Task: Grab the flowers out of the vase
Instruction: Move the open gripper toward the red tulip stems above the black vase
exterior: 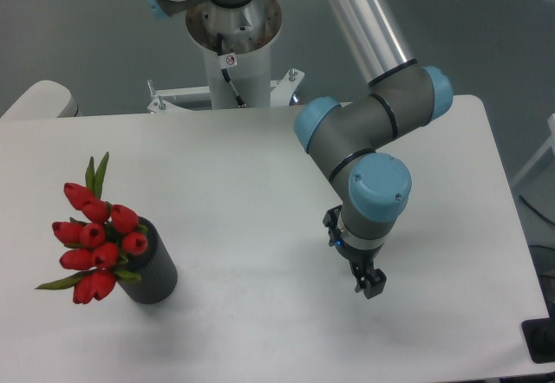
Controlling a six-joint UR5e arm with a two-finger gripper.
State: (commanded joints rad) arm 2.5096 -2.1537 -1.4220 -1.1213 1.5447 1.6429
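Flowers stand in the vase at the table's near left corner, red buds leaning left. Well right of the vase, the gripper hangs over the table holding nothing; whether its fingers are parted I cannot tell.

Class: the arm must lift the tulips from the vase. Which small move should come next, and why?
Probably swing the gripper left across the table toward the red tulips. It hangs far to the right of them, holding nothing, while the bunch sits in the dark ribbed vase near the left edge.
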